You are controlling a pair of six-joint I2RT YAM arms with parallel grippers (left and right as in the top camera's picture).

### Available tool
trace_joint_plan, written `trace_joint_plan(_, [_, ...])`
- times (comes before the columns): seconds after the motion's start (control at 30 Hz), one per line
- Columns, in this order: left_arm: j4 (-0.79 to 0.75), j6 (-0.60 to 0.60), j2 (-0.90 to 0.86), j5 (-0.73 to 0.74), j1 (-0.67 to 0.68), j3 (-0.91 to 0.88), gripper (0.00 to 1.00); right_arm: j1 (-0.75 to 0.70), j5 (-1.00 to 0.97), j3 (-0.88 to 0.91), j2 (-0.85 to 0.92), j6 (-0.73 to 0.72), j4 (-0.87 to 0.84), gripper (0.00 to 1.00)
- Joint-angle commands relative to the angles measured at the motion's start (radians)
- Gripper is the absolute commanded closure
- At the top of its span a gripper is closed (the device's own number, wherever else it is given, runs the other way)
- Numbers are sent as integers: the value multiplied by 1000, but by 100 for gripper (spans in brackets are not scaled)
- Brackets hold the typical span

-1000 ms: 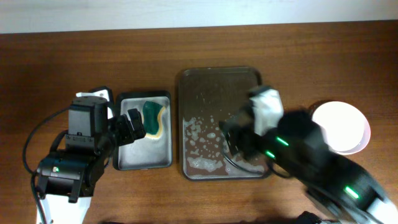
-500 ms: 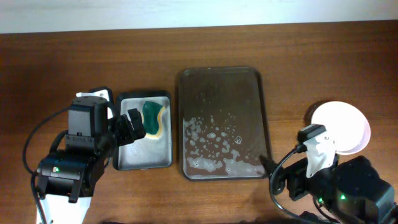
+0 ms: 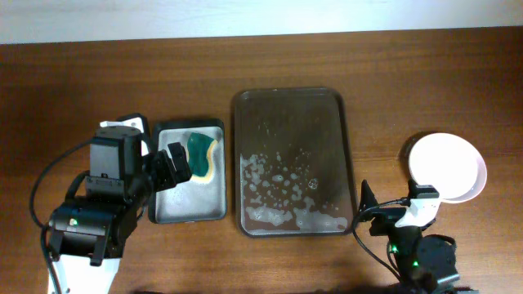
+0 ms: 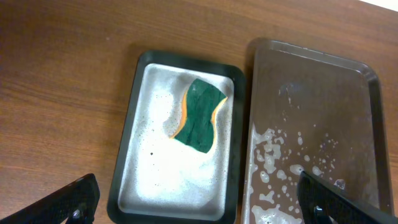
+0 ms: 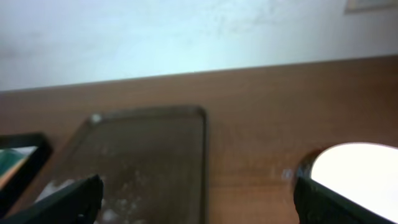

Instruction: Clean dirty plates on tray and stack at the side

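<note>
The dark brown tray (image 3: 341, 155) lies at the table's centre and holds only soap suds, no plate. It also shows in the left wrist view (image 4: 348, 106) and the right wrist view (image 5: 149, 143). White plates (image 3: 445, 167) sit on the table to the right of the tray, seen as one round white shape; their number cannot be told. They also show in the right wrist view (image 5: 357, 168). My right gripper (image 3: 392, 214) is open and empty, raised at the front right, between tray and plates (image 5: 199, 199). My left gripper (image 3: 176, 163) is open and empty above the sponge tray (image 4: 199, 208).
A smaller black, grey-bottomed tray (image 3: 186, 204) stands left of the brown tray and holds a green and yellow sponge (image 3: 201, 155), also in the left wrist view (image 4: 200, 115). Bare wooden table lies behind both trays.
My right arm has pulled back from over the brown tray to the front right edge of the table. The tray now shows in full. The left arm has not moved.
</note>
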State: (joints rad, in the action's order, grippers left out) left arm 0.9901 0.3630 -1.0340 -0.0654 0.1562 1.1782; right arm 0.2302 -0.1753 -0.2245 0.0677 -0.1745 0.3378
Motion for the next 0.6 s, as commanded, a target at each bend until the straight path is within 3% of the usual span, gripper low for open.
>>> trace_joint_plan(0.0, [-1, -1, 6, -14, -4, 14, 0, -33, 7, 142, -65, 10, -133, 1])
trace_joint_plan(0.1, [-1, -1, 6, -14, -4, 14, 0, -48, 7, 219, -64, 10, -288, 1])
trace_joint_plan(0.57, [-1, -1, 6, -14, -4, 14, 0, -48, 8, 219, -64, 10, -275, 1])
